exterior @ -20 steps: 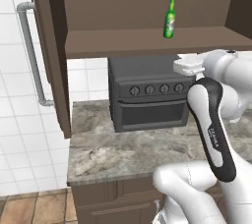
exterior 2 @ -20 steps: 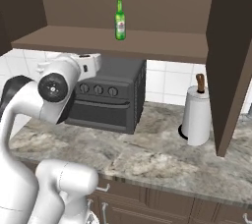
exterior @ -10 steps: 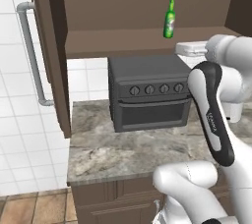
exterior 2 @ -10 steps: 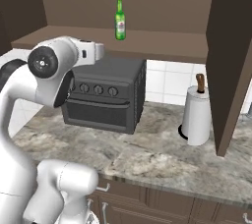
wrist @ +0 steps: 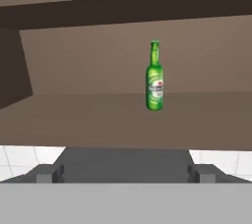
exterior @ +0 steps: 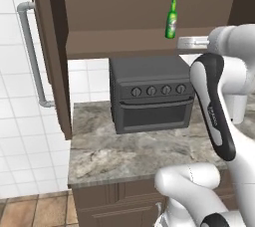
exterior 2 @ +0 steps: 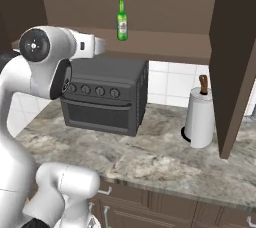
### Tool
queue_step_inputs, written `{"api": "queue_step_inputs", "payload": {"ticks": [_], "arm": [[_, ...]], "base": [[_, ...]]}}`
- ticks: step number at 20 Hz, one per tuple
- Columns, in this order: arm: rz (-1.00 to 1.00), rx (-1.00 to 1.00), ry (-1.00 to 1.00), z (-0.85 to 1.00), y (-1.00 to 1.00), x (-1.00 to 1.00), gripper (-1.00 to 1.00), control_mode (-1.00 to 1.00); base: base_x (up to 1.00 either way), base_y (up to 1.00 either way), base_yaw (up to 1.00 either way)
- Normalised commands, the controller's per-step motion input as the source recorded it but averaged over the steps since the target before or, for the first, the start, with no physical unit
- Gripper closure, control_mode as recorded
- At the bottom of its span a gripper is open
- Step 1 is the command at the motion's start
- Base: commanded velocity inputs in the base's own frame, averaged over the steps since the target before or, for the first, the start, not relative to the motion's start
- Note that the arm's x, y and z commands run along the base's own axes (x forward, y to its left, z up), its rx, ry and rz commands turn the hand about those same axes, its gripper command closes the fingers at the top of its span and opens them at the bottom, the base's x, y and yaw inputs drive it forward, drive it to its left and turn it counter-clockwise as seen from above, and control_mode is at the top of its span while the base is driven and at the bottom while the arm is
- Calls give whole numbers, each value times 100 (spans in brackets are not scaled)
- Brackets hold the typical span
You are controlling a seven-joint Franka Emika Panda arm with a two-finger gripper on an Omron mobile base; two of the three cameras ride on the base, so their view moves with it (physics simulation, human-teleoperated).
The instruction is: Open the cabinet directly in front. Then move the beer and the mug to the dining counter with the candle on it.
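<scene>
Left base view, cabinet (exterior: 149,17): open in front of me, its left door (exterior: 52,52) swung out edge-on, long silver handle (exterior: 31,54) facing the tiled wall (exterior: 20,136).
Left base view, beer (exterior: 172,19): upright on the cabinet's bottom shelf, right of the middle, alone there.
Left base view, toaster oven (exterior: 152,94): dark, sits on the stone counter (exterior: 124,151) below the shelf.
Left base view, my hand: my wrist is up at shelf height, just right of the beer; I can't make out the fingers here.
Right base view, beer (exterior 2: 122,20): stands upright on the shelf, above the toaster oven (exterior 2: 105,97).
Right base view, right door (exterior 2: 239,57): open, hanging at the right side.
Right base view, paper towel roll (exterior 2: 200,117): upright on the counter beside that door, right of the oven.
Right base view, my arm: raised at the left, wrist pointing toward the beer, apart from it.
Hand view, beer (wrist: 154,78): dead ahead, slightly right of centre, standing on the shelf, well apart from me.
Hand view, gripper (wrist: 125,173): jaws spread wide, one fingertip (wrist: 47,173) far out on each side, nothing between them.
</scene>
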Motion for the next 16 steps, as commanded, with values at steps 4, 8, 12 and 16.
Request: {"api": "queue_step_inputs", "payload": {"ticks": [4,8,12,16], "arm": [[-4,-1,7,4,-10,8,-100,-100],[-4,-1,6,7,-22,12,-100,-100],[-5,-1,7,14,-21,19,-100,-100],[-4,0,1,1,-24,10,-100,-100]], "base": [[0,0,0],[0,0,0],[0,0,0],[0,0,0]]}}
